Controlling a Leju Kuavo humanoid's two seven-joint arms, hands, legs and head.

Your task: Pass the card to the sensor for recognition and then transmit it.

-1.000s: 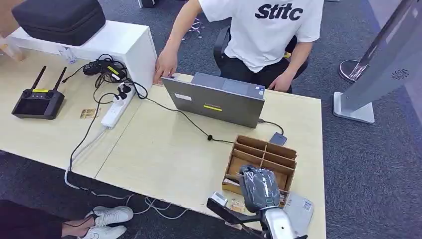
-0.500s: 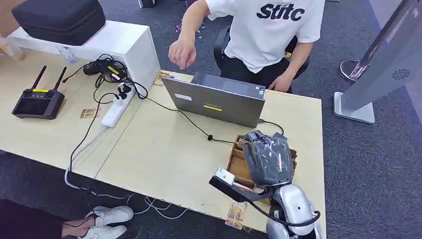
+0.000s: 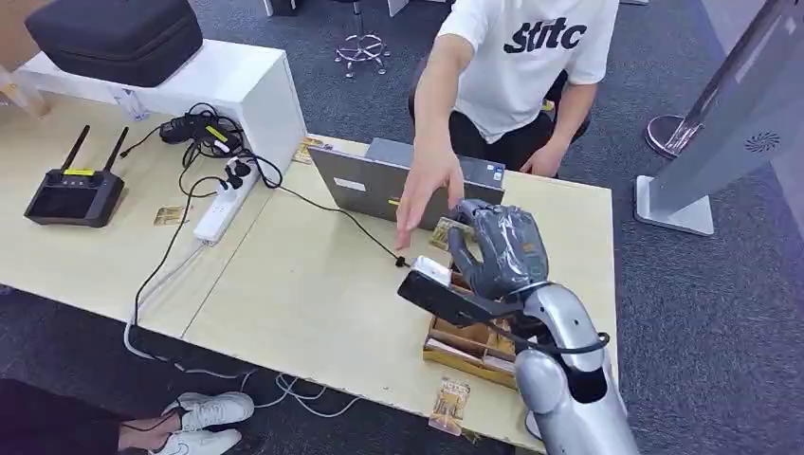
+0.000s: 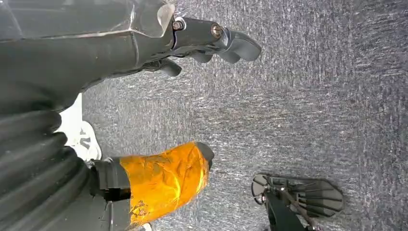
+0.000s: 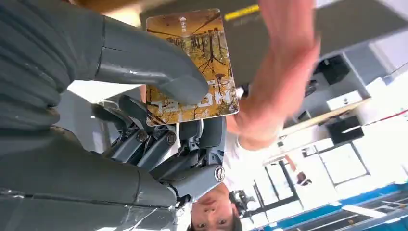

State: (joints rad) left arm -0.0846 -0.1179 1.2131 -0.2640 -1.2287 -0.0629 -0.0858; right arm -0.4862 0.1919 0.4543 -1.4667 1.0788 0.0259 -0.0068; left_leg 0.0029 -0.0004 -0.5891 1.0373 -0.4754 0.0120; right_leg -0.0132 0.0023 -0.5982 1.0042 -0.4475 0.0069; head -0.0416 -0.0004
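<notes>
Counter of pale wood runs across the head view, a person in a white shirt sitting at its far side behind a grey laptop. White box on the far left part of the counter with a black case on top, black remote controller and white power strip with tangled cables beside it. Wooden divided organiser near the front right edge, partly hidden by the right arm. Right hand raised over the organiser just in front of the laptop, thumb and fingers clamped on the card, yellow-brown with a tree print, held up off the counter. Person's hand reaches over the laptop, open palm just beside the held card. Left hand hangs over the grey carpet, fingers loosely curled with nothing in them. Another card lies flat at the counter's front edge, a small one near the power strip
</notes>
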